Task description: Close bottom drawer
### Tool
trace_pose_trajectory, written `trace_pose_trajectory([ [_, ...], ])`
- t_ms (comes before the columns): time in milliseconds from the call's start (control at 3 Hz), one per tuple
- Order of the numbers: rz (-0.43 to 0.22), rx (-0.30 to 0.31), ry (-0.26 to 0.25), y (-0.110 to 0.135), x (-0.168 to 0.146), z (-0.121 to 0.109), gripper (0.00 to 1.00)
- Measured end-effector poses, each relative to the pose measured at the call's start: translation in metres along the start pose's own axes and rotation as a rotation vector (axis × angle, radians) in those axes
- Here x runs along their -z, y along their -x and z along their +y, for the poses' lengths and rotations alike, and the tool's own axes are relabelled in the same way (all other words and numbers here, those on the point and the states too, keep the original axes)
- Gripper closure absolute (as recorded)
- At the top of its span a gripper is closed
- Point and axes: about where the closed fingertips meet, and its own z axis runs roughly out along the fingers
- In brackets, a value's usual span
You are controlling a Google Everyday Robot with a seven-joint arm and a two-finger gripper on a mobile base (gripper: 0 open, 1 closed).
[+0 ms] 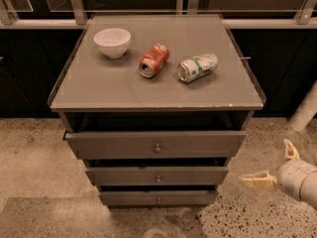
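Observation:
A grey cabinet [124, 90] has three drawers, all pulled out a little. The bottom drawer [133, 199] is the lowest grey front, with a small round metal knob [158, 200] at its centre. It sticks out slightly, with a dark gap above it. My gripper [275, 166] is at the lower right, low over the floor and to the right of the drawers. It is open and empty. One cream finger [258, 181] points left toward the cabinet's lower right corner, without touching it.
The middle drawer [124, 175] and top drawer [114, 144] stand out further above. On the cabinet top are a white bowl [112, 41], a red can [153, 60] and a green-white can [197, 67], both lying down. A white post [305, 109] stands at right.

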Motion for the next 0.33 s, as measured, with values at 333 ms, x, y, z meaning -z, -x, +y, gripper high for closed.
trace_pose_trajectory([
  [333, 0.0, 0.0, 0.0, 0.0, 0.0, 0.0, 0.0],
])
